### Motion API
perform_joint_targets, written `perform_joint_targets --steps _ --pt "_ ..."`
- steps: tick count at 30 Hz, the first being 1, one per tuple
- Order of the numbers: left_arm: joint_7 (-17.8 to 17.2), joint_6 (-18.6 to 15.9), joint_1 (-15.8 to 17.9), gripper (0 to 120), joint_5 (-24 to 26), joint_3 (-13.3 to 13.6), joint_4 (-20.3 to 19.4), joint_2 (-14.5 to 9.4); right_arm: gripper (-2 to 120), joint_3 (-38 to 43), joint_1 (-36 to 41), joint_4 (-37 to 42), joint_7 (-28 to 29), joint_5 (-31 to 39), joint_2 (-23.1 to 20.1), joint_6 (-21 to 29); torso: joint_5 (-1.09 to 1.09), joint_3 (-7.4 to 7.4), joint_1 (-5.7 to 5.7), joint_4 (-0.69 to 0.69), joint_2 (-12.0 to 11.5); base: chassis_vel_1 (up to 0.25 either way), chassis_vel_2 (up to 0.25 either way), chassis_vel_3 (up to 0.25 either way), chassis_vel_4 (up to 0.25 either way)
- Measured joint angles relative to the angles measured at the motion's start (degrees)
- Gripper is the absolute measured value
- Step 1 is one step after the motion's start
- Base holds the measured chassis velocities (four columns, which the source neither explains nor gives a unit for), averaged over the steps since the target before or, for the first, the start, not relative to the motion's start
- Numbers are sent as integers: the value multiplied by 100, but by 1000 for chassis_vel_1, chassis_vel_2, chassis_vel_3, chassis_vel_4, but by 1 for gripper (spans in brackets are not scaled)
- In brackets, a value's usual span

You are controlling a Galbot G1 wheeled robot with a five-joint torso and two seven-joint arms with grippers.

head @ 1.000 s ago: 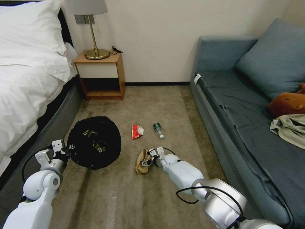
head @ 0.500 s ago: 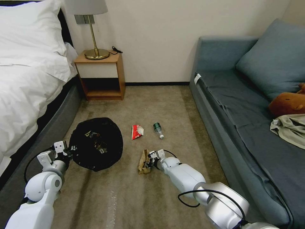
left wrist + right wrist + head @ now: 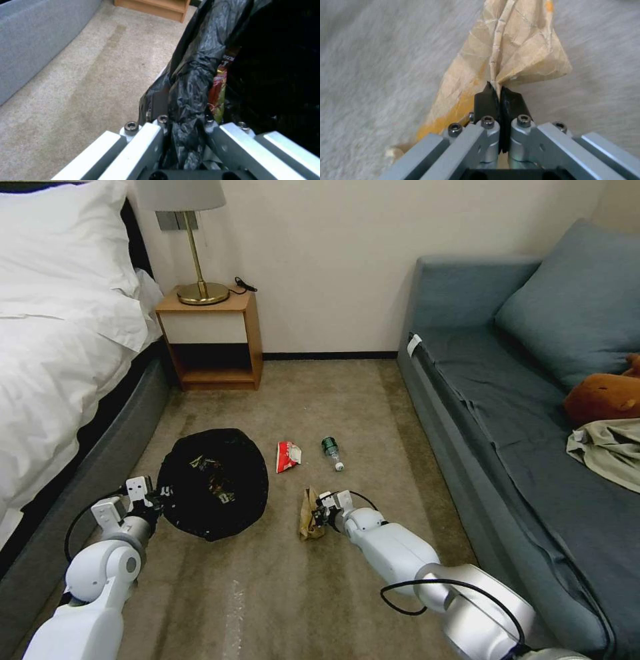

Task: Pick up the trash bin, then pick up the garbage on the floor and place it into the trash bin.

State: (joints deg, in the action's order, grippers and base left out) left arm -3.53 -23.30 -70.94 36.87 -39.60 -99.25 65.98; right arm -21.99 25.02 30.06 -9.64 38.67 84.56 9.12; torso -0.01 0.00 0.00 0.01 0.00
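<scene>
Two grippers are clamped shut: the right gripper pinches the tan paper above the carpet, just right of the trash bin whose rim the left gripper grips.

Both arms are showing glossy white shells with rounded, bulging links and silver-grey metal joints. A thin black cable is looping out beside the left arm, and another is curling in a loop over the right arm near its big silver joint. The left gripper and the right gripper are each showing small white blocks on a dark mechanism. Close up, pale grey metal bars are angling inward in a V, fastened with dark hex-socket screws (four in a row), and the right fingers are wearing flat black pads.
</scene>
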Motion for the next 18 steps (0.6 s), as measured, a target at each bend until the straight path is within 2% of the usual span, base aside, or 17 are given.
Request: perform_joint_targets --steps 2,4,5,8,9,10,12,14,16,18 --pt "-20 -7 66 1 9 55 85 -43 0 -179 47 780 411 291 -521 2 0 0 0 -1 0 0 0 0 0" --pt "-29 -12 86 1 17 69 109 -52 0 -187 55 918 484 308 -605 2 0 0 0 -2 0 0 0 0 0" --pt "-57 -37 151 1 63 122 188 -67 0 -178 75 1412 732 325 -892 -48 -1 0 0 -2 0 0 0 0 0" --pt "-91 -55 203 1 102 165 253 -72 0 -132 79 1654 859 233 -1067 -152 -1 0 0 0 0 0 0 0 0" --pt "-135 -99 263 1 157 230 338 -75 0 3 78 1929 1001 -21 -1339 -361 -2 0 0 1 0 0 0 0 0" --pt "-135 -99 263 1 157 230 338 -75 0 3 78 1929 1001 -21 -1339 -361 -2 0 0 1 0 0 0 0 0" --pt "-199 -170 390 1 251 381 505 -70 0 284 -3 2285 1071 -394 -1830 -694 -1 0 0 -2 0 0 0 0 0" --pt "-226 -189 427 1 266 412 550 -64 0 351 -31 2370 1073 -451 -1954 -758 -1 0 0 -2 0 0 0 0 0" --pt "-310 -282 552 1 344 534 681 -29 0 577 -144 2736 1059 -609 -2361 -962 0 0 0 -4 0 0 0 0 0" --pt "-345 -329 595 1 393 585 715 -12 0 644 -185 2908 1022 -682 -2481 -1042 0 0 0 -4 0 0 0 0 0"
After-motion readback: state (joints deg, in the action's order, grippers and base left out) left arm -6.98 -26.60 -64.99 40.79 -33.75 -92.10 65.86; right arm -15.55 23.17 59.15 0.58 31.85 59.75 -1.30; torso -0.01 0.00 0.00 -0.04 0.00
